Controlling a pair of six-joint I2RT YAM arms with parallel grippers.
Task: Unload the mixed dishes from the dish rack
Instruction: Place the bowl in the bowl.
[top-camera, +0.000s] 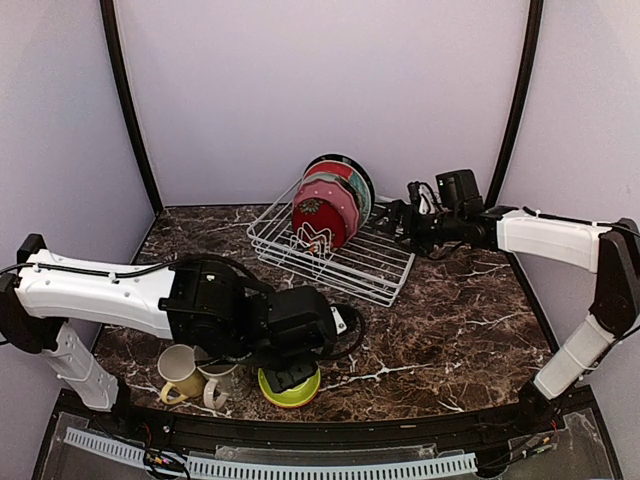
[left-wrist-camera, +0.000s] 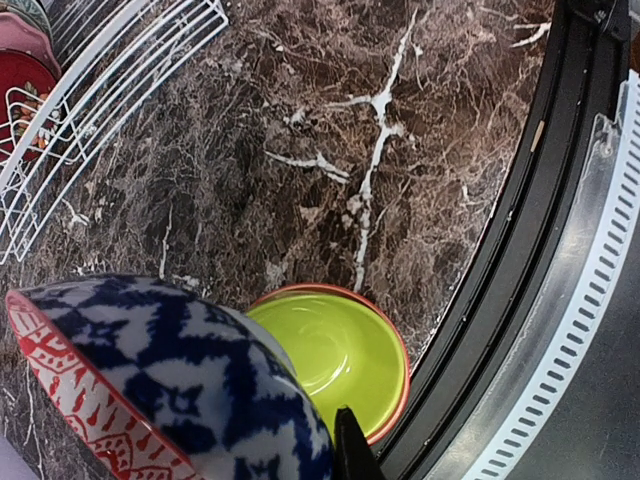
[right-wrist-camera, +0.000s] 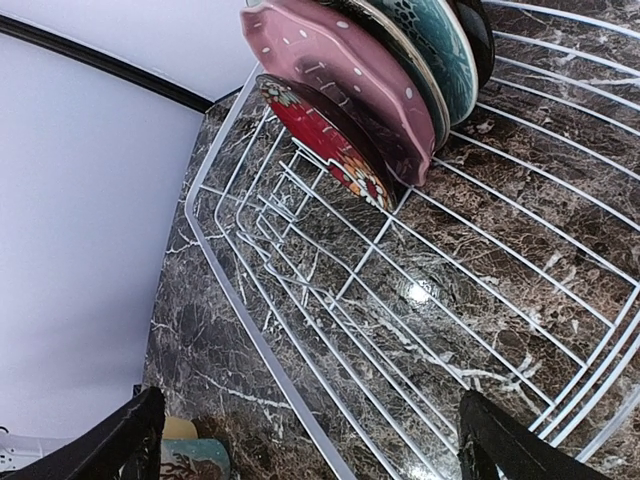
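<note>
Lab booth: plain walls (top-camera: 320, 90), marble tabletop (top-camera: 450, 330)

No text, label, brand, number or sign can be read in any view. The markings seen on the patterned bowl (left-wrist-camera: 170, 370) and on the red plate (right-wrist-camera: 325, 145) are ornament only, not lettering.
</note>
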